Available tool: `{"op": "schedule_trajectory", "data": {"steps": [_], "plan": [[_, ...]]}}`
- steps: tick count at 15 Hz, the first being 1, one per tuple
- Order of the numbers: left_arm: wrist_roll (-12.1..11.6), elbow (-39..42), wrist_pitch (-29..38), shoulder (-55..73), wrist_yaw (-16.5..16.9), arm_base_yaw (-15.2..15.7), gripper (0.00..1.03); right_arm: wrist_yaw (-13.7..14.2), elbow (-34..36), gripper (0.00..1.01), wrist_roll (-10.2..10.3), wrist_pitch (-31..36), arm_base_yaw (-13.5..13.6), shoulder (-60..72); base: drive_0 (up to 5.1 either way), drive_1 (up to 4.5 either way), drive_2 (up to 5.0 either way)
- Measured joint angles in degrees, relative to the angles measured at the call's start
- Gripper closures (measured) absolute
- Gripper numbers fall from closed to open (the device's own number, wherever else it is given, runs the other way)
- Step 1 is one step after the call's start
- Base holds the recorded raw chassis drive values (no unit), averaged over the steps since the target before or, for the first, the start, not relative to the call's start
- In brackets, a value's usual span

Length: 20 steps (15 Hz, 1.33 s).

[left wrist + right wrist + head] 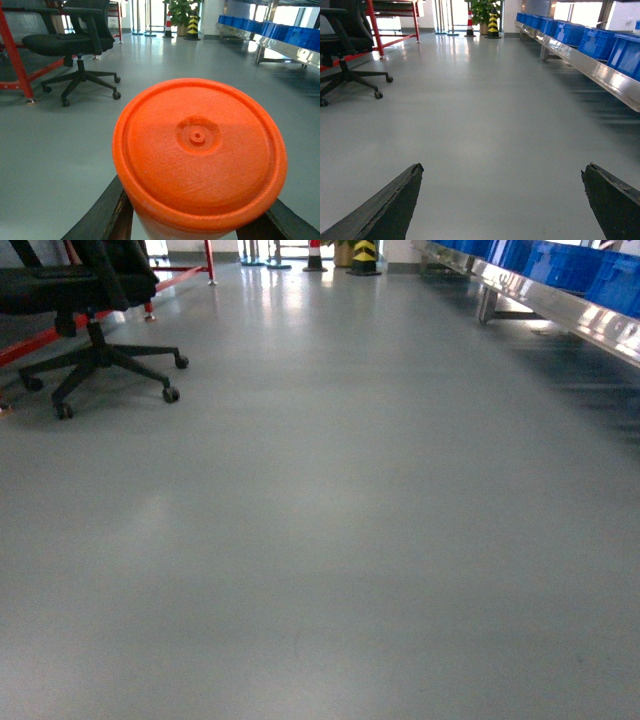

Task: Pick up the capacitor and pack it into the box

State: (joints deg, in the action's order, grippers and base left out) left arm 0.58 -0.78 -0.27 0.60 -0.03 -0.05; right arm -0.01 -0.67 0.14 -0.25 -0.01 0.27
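Note:
The capacitor, a fat orange cylinder, fills the left wrist view with its round end face turned to the camera. My left gripper is shut on it, a dark finger pressed against each side low in the frame. In the right wrist view my right gripper is open, its two dark fingertips far apart over bare grey floor, holding nothing. The head view shows neither gripper, only floor. The box is out of view.
A black office chair stands on the left by a red metal frame. Blue bins line a steel rack along the right. A striped cone and a yellow-black bollard stand far ahead.

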Motion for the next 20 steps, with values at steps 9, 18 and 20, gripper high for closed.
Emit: {"op": "schedule_trajectory", "data": {"steps": [9, 18, 20], "plan": [[0.0, 0.0, -0.2, 0.0, 0.0, 0.0, 0.59, 0.0, 0.0, 0.03, 0.0, -0.1, 0.0, 0.0, -5.0, 2.44, 2.4], [0.0, 0.0, -0.2, 0.0, 0.1, 0.0, 0.59, 0.0, 0.0, 0.03, 0.0, 0.0, 0.0, 0.0, -4.9, 2.47, 2.5], [0.0, 0.0, 0.0, 0.0, 0.0, 0.0, 0.59, 0.0, 0.0, 0.03, 0.0, -0.2, 0.0, 0.0, -5.0, 2.33, 2.3]]}}
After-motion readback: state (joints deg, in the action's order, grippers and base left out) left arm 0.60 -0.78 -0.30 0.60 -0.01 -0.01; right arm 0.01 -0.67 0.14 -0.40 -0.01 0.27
